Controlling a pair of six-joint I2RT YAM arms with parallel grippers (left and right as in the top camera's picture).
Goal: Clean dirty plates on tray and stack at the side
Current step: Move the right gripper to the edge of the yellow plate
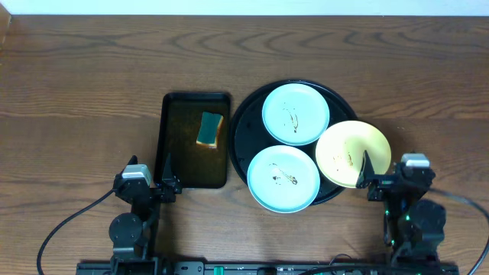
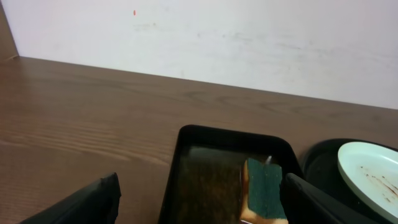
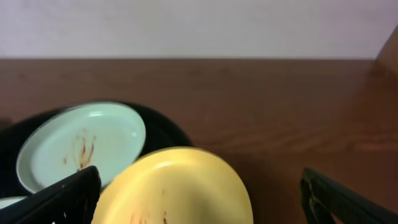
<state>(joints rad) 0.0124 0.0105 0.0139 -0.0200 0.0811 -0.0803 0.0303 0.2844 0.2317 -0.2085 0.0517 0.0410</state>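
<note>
Three smeared plates sit on the round black tray (image 1: 243, 126): a mint-blue plate (image 1: 296, 113) at the back, a second mint-blue plate (image 1: 283, 178) at the front, and a pale yellow plate (image 1: 353, 153) overhanging the right rim. The back plate (image 3: 81, 146) and the yellow plate (image 3: 177, 186) also show in the right wrist view. My left gripper (image 1: 166, 179) is open and empty at the front edge of the rectangular tray. My right gripper (image 1: 365, 182) is open and empty above the right edge of the yellow plate.
A smaller rectangular black tray (image 1: 174, 145) left of the round tray holds a green-and-yellow sponge (image 1: 208, 128), also seen in the left wrist view (image 2: 264, 198). Bare wooden table lies behind and to both sides. A white wall stands beyond the far edge.
</note>
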